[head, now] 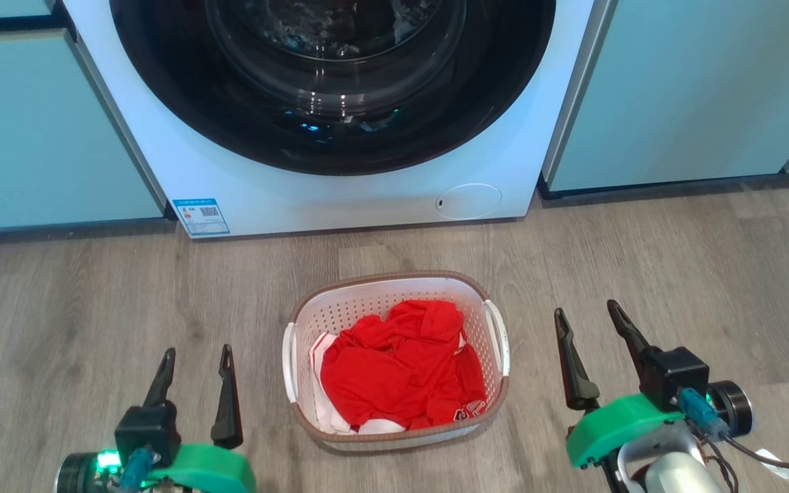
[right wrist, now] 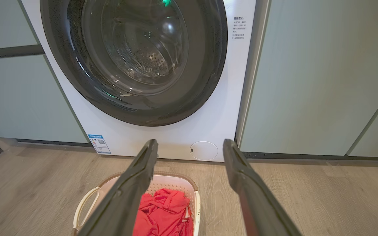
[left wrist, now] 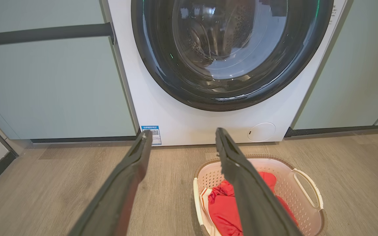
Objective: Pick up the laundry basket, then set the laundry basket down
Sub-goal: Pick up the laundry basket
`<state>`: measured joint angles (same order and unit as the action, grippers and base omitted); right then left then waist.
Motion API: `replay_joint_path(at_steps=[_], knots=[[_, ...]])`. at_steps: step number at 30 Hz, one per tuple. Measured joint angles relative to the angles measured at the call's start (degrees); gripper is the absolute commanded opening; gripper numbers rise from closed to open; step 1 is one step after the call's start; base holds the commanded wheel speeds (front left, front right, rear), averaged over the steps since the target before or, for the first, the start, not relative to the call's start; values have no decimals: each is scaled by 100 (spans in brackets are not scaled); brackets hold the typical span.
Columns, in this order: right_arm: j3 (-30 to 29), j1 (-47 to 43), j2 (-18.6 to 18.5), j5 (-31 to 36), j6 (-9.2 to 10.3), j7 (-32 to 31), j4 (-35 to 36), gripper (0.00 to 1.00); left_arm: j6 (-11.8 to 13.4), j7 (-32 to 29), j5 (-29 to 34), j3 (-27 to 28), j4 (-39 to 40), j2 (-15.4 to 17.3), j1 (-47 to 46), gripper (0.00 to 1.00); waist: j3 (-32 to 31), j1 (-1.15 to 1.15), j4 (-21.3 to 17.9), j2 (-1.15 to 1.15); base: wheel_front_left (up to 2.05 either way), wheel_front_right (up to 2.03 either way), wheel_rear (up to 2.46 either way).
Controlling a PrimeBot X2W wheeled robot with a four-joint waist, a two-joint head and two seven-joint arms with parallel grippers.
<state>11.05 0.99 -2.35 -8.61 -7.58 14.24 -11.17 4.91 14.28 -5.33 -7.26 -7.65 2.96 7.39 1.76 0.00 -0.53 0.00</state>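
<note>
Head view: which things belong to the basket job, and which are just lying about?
Job: laundry basket, on the floor; left gripper and right gripper, both open, flanking it.
Lying about: red clothes in the basket; washing machine; cabinets.

No wording reads clearly. The washing machine (head: 340, 198) carries a blue-and-white sticker (head: 201, 216) with a QR code low on its front, the print too small to read. Small printed lines (right wrist: 238, 28) on its upper front are illegible. White marks (head: 471, 409) on the red garment (head: 394, 370) in the laundry basket (head: 394, 277) cannot be made out.
</note>
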Motion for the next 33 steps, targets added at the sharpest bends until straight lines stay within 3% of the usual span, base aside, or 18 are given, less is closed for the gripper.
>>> replay_joint_path(at_steps=[15,24,33], knots=[[-97,530,-4,38,0,0,-130,100,13,1,-89,-137,-210,-4,-505,100,686,0,27,0,0,0,0],[-258,1413,-14,223,0,5,-361,100,8,1,-104,-259,-664,-23,-1452,100,1635,0,82,0,0,0,0],[-448,2187,-29,444,0,5,-802,100,-43,19,-733,-350,-1429,-64,-2547,100,2636,1,171,0,0,0,0]])
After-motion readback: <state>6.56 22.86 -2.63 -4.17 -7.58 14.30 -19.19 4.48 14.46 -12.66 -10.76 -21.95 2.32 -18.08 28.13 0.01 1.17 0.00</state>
